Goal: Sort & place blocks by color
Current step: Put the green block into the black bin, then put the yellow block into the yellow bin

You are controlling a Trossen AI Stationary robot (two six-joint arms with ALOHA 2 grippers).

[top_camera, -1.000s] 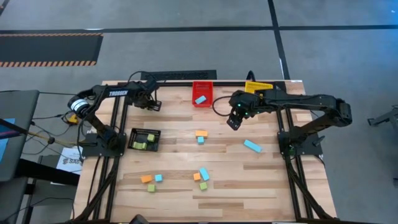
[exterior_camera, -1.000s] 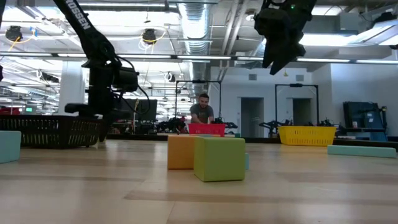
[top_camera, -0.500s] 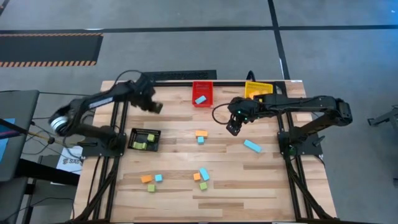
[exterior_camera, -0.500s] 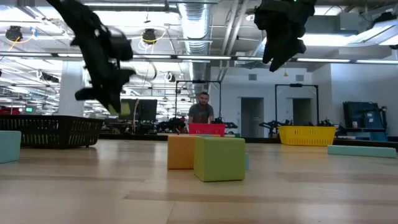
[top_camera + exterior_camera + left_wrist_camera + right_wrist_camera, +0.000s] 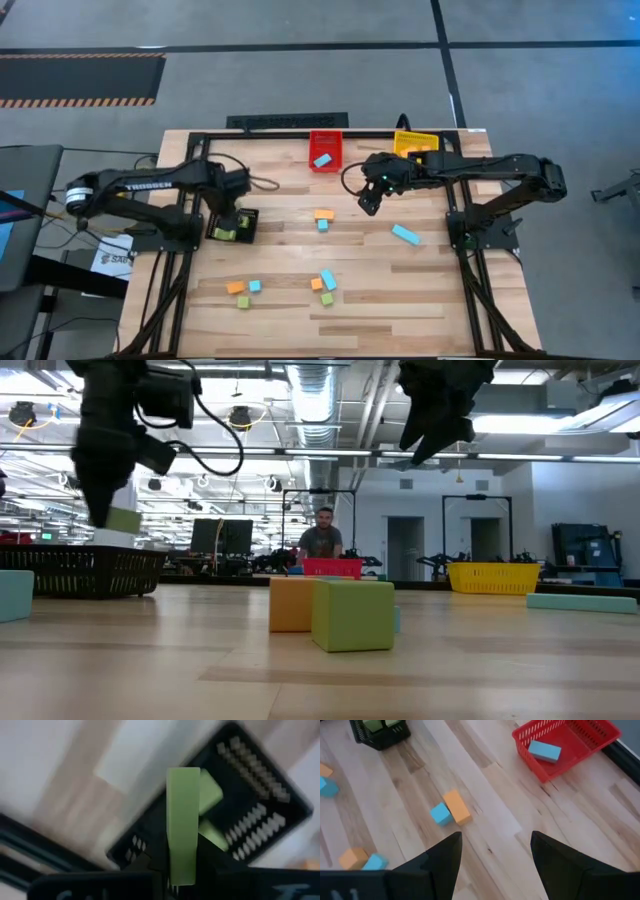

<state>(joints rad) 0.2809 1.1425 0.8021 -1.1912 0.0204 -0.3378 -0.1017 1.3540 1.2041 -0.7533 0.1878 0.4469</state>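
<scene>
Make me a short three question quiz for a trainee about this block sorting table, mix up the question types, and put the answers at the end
1. True or false: the left gripper holds a green block above the black bin.
2. Multiple choice: what lies in the red bin? A) an orange block B) a light blue block C) nothing
3. Fill in: in the right wrist view, the right gripper is ____ and carries nothing.

Key:
1. True. The left wrist view shows the block clamped between the fingers, with the bin and more green blocks beneath it.
2. B.
3. Open. It hovers over bare table near the orange block and small light blue cube.
</scene>
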